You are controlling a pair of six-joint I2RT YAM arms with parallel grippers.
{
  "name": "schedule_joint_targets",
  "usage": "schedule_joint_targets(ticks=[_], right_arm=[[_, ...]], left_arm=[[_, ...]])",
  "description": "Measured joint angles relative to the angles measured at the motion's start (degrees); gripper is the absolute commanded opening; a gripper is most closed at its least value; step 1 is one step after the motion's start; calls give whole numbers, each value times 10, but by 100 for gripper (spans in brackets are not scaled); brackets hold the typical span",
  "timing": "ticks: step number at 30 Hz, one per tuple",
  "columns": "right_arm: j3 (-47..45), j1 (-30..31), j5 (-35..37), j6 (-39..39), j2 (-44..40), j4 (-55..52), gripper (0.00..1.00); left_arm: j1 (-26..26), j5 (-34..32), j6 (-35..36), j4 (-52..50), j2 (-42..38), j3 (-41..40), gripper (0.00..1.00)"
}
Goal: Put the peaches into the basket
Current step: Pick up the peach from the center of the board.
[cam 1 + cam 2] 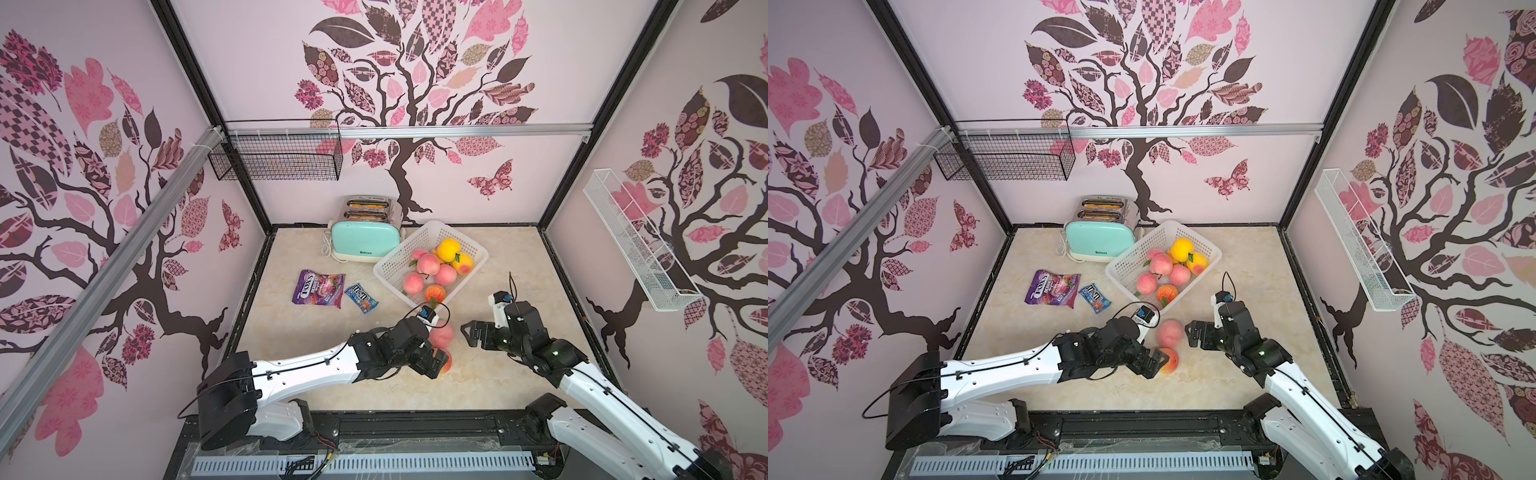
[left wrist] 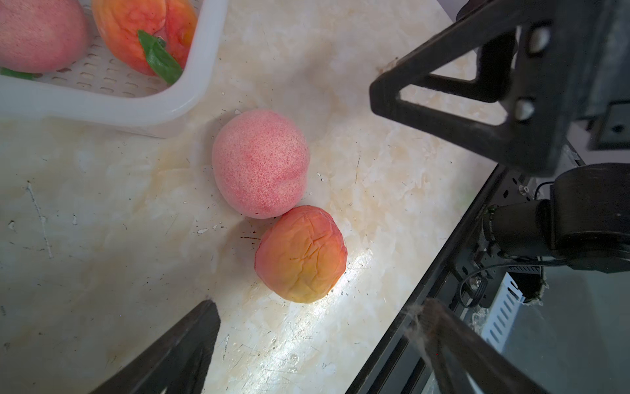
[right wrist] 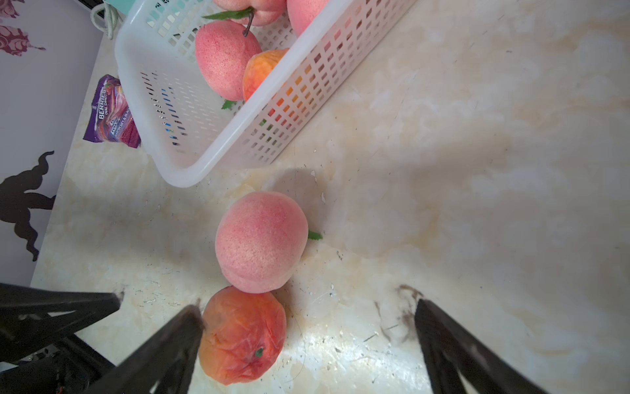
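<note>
Left wrist view: pink peach [image 2: 260,163] sits on table [image 2: 102,238] just outside the basket [image 2: 102,109] corner. Orange-red peach [image 2: 301,254] touches it, farther from basket. Both prob light, softish, apt to roll; orange skin wrinkled. Grip across widest girth. Left gripper [image 2: 320,305] wide open, empty, just short of orange one. Right gripper [image 3: 308,307] likewise open, empty, near both.

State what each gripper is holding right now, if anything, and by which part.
Nothing is held. The left gripper and right gripper both stand open and empty; the pink peach and orange-red peach lie on the table.
</note>
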Motion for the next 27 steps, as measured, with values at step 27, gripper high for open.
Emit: schedule_joint_targets(ticks=[27], right_arm=[[-54,0,-17,38,-98,-22,99]], left_arm=[[-12,0,-28,74,136,-6,97]])
